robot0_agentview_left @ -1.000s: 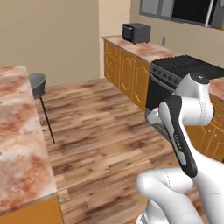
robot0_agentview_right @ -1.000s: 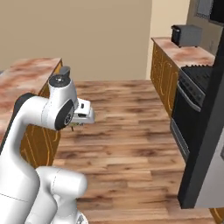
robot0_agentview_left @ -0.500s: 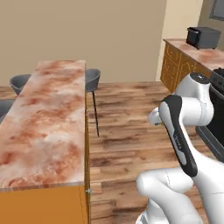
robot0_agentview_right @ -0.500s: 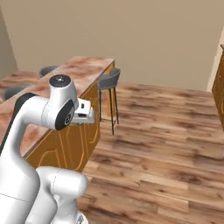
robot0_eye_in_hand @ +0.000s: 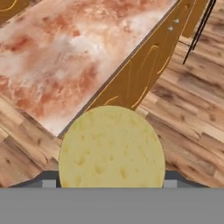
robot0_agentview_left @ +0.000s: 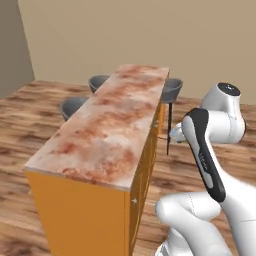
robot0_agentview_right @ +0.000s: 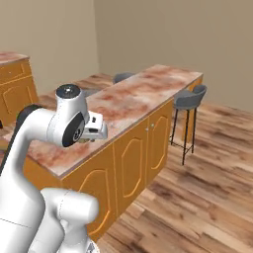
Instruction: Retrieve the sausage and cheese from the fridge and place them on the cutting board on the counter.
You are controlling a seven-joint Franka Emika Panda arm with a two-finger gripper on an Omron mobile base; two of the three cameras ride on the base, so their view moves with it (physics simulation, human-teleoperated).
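While the hand point(robot0_eye_in_hand: 111, 186) points down toward the floor, the cheese point(robot0_eye_in_hand: 111, 148) sits pinched between its fingers, a pale-yellow pitted round bulging wide across the lower middle of the hand view. Both fingertips peek out, one on each side of it, so the grip shows as spread around the chunk. Beyond the cheese, the marbled pinkish-red and white surface point(robot0_eye_in_hand: 65, 57) stretches away up and to the left, with its orange cabinet doors point(robot0_eye_in_hand: 140, 83) running just past the chunk. Wooden floor point(robot0_eye_in_hand: 192, 122) lies off to the right. From the base cameras, the hand point(robot0_agentview_right: 96, 129) hangs beside the near end of that surface point(robot0_agentview_right: 133, 101), and grey stools point(robot0_agentview_right: 190, 99) stand along its far side.
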